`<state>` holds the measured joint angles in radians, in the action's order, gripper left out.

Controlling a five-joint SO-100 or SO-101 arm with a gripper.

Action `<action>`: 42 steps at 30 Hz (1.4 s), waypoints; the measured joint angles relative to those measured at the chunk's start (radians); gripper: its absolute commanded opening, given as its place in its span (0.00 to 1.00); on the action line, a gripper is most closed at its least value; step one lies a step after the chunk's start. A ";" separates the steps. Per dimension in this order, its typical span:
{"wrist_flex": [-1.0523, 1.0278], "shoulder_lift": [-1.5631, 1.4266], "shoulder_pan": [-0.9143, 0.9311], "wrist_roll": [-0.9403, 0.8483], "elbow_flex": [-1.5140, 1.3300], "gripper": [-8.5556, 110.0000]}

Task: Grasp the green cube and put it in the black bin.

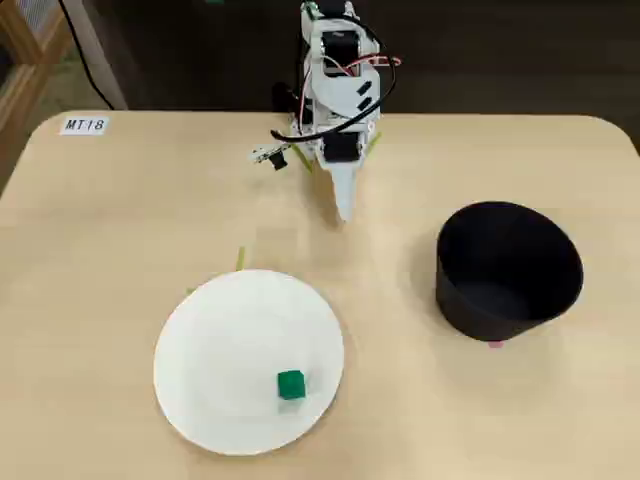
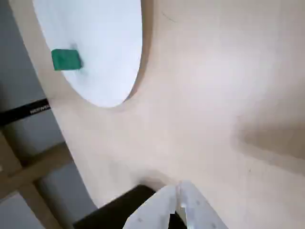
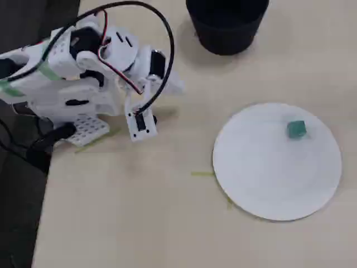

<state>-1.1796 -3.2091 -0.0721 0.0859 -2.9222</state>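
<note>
Pincer (image 2: pixel 178 191) pressed together in wrist view; all views show black bin (image 1: pixel 508 270).

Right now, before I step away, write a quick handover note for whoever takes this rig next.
Gripper: folded back near the arm's base, holding nothing; its fingers look shut in the wrist view.
Green cube: resting on the white plate, toward the plate's near right edge in a fixed view, untouched.
Black bin: upright on the table, to the right of the plate in that view; it looks empty.
Done: nothing yet.
Left: reach to the plate, grasp the cube, carry it over and drop it in the bin.
</note>
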 measured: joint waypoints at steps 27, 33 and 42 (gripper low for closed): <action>-0.233 0.939 0.067 -0.196 1.037 0.07; -0.138 1.310 0.023 -0.238 1.262 0.07; -0.173 1.767 0.081 -0.307 1.663 0.07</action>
<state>-1.3530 -1.4419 0.0092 -0.2209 -1.2594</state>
